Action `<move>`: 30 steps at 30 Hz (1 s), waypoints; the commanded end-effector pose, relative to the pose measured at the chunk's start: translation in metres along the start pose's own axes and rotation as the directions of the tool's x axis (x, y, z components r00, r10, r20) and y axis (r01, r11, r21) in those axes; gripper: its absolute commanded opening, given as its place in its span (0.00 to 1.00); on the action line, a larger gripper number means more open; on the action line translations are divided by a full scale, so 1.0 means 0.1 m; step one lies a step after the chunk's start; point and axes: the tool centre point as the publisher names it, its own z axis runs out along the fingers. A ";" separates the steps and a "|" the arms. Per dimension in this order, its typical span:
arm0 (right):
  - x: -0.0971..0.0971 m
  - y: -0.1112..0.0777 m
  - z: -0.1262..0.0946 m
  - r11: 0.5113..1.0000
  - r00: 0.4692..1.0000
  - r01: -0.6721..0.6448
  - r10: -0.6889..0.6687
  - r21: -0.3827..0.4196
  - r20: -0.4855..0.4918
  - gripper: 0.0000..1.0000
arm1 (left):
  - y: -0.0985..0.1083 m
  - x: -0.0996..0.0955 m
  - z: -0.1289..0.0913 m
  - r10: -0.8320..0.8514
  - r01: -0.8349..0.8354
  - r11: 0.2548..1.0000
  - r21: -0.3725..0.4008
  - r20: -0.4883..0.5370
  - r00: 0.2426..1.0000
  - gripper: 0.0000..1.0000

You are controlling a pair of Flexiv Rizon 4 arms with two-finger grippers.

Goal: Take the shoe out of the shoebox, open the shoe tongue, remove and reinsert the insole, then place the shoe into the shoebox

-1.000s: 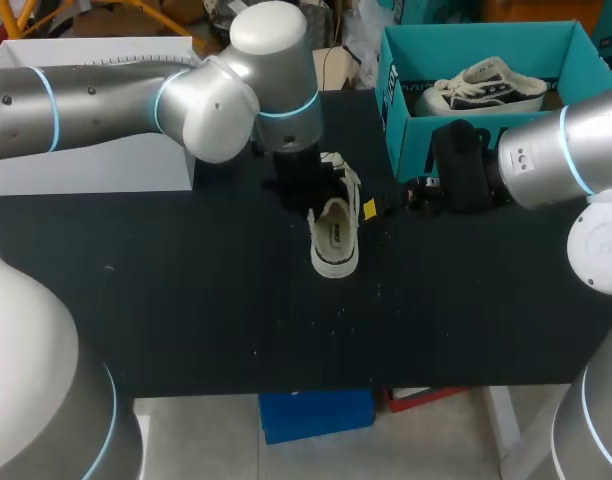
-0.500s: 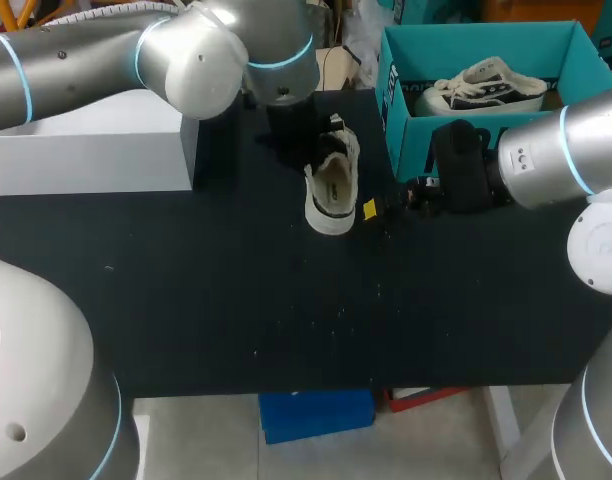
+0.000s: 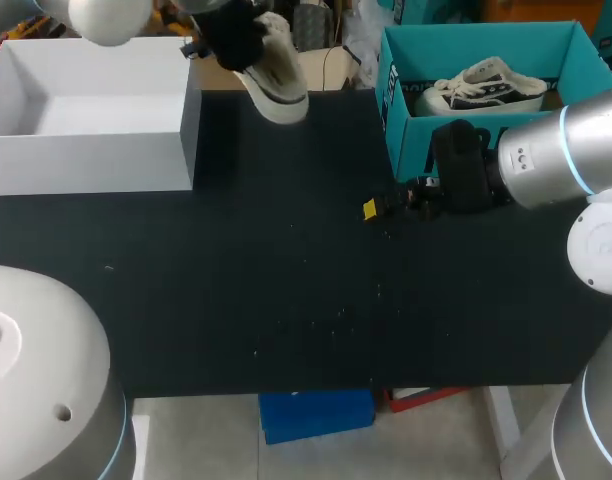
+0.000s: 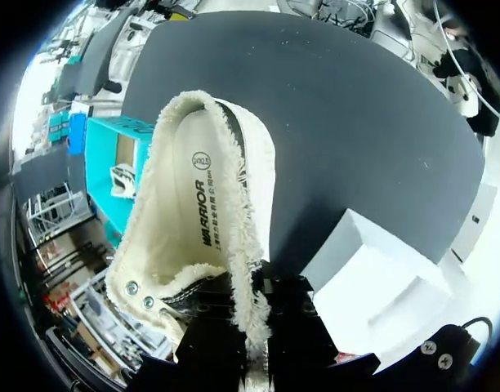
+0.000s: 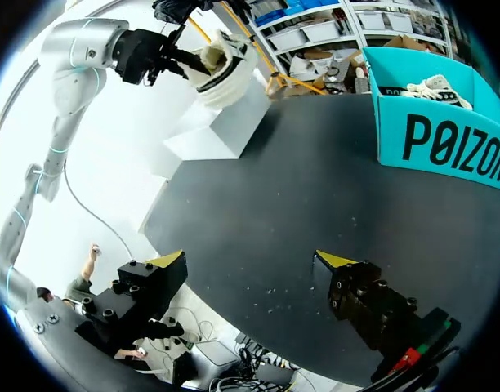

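1. Shoe (image 3: 274, 70) is held clear of the tabletop (image 3: 286, 300) by the left jaws. They are closed on its side wall by the eyelets, with one finger judged to be inside the opening and one outside.
2. From those jaws the long axis of the shoe runs straight ahead, with the eyelet end at the fingers and the heel farthest out. The opening is turned back toward the wrist, so the insole (image 4: 199, 212) is seen lying flat inside.
3. An open white shoebox (image 3: 86, 165) lies below and to one side of the left jaws. The shoe hangs near its corner and is not yet over the open top.
4. The right jaws are spread wide with nothing between them. They are held well above the tabletop, just beside a teal box (image 3: 411, 140) and well apart from the shoe.
5. Two shoes are counted: the one held and a second shoe (image 3: 481, 88) lying in the teal box. Two boxes are counted, and one insole is seen.
6. The placing step is judged to be in hand, since the insole is in place. The left arm alone has the shoe, and the white shoebox is the nearer one to it. The shoe would need to be carried sideways over that open top, its long axis turned along the box, and lowered. Which box is meant cannot be settled.
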 end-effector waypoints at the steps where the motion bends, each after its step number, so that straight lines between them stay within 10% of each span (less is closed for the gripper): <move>1: 0.01 0.01 0.01 1.000 1.000 0.000 0.000 0.002 0.002 1.00 | 0.26 0.62 -0.95 -0.207 0.211 0.976 -0.057 0.069 0.976 0.00; 15: 0.01 0.01 0.01 1.000 1.000 0.000 0.000 0.002 0.002 1.00 | 1.15 1.78 -1.31 -0.508 0.513 0.849 -0.130 0.073 0.858 0.00; 30: 0.01 0.01 0.01 1.000 1.000 0.000 0.000 0.002 0.002 1.00 | 1.56 2.26 -0.75 -0.632 0.632 0.763 -0.138 0.047 0.773 0.00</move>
